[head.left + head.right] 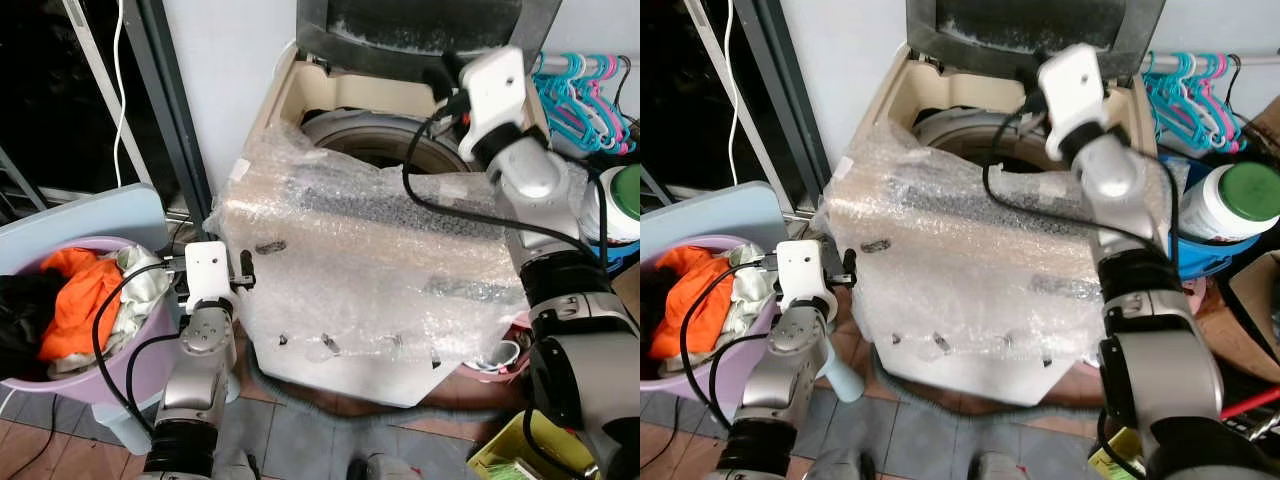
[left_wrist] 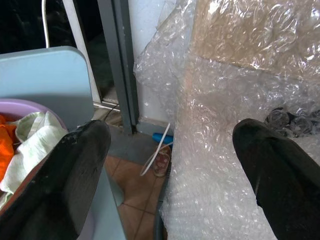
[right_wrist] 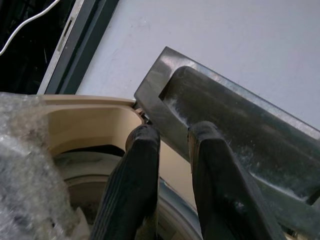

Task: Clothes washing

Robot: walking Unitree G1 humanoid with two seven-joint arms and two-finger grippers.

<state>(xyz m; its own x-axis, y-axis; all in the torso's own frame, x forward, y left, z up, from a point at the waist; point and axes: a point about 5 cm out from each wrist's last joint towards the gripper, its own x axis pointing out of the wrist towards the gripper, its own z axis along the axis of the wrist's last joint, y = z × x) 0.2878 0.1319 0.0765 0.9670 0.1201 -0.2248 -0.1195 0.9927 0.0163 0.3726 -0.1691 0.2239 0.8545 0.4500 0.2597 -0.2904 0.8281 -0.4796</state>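
Observation:
A top-loading washing machine (image 1: 370,270) wrapped in bubble wrap stands in front of me, its lid (image 1: 420,25) raised and the drum opening (image 1: 375,140) showing. My right gripper (image 3: 172,132) is held high over the drum's back right rim, close to the lid, fingers shut with nothing between them. On the left a purple basin (image 1: 100,385) holds an orange garment (image 1: 85,295), a white one (image 1: 145,280) and a black one (image 1: 20,310). My left gripper (image 2: 170,135) hangs open and empty between the basin and the machine's left side.
A grey-blue board (image 1: 90,215) leans behind the basin, beside a dark door frame (image 1: 170,100). Teal and pink hangers (image 1: 585,85) and a white jar with a green lid (image 1: 625,200) stand right of the machine. A sandal (image 2: 161,162) lies on the floor.

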